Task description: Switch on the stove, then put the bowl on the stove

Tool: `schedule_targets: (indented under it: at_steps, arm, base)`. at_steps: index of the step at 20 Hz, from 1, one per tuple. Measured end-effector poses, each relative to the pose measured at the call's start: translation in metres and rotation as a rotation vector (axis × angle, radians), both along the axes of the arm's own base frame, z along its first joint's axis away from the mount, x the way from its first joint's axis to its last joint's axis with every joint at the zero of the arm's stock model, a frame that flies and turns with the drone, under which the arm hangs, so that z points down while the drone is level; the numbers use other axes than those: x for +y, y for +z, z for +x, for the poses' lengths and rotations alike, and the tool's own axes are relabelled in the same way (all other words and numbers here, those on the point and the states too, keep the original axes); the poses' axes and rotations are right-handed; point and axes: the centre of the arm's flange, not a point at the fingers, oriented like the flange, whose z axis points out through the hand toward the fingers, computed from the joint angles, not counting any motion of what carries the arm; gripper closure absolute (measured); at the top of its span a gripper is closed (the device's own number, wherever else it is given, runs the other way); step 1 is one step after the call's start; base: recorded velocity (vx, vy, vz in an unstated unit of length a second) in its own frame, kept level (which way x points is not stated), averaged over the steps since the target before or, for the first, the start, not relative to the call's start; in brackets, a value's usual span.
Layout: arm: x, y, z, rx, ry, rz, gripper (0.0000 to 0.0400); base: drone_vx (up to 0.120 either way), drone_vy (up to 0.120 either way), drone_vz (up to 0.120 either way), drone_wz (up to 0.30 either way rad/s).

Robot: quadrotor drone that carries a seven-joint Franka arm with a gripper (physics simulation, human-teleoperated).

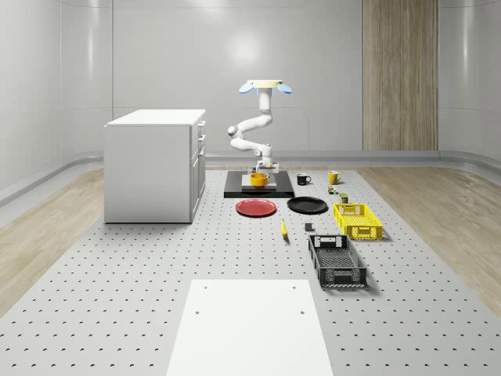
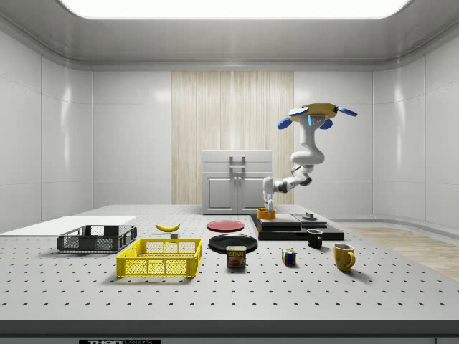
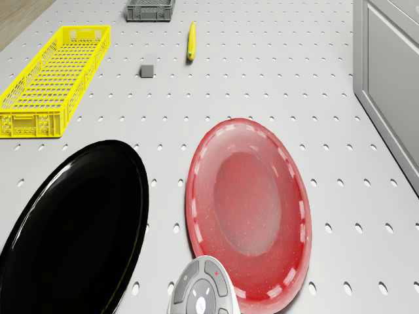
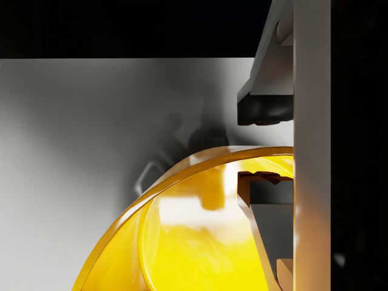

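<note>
We saw a grey perforated tabletop carrying a white cabinet and a flat black stove. In front of the stove lay a round red plate and a round black plate, just beside each other. Near them sat a yellow mesh crate, a dark grey mesh crate, a yellow banana, a black mug, a yellow mug and a white flat panel.

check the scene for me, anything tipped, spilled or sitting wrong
Nothing stands out. The yellow bowl sits upright on the stove, with the gripper straddling its rim while the drone hovers above. Plates, crates and mugs rest flat on the table.
</note>
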Motion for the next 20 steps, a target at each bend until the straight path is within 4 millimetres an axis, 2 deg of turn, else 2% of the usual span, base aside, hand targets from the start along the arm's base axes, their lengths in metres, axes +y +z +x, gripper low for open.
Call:
schedule_targets:
  at_steps: [9, 20]
  arm:
    - [0.0, -0.031, -0.003, 0.0, 0.0, 0.0, 0.0299]
    - [0.0, -0.043, -0.041, 0.0, 0.0, 0.0, 0.03]
  base:
    - [0.0, 0.0, 0.0, 0.0]
    - [0.0, 0.0, 0.0, 0.0]
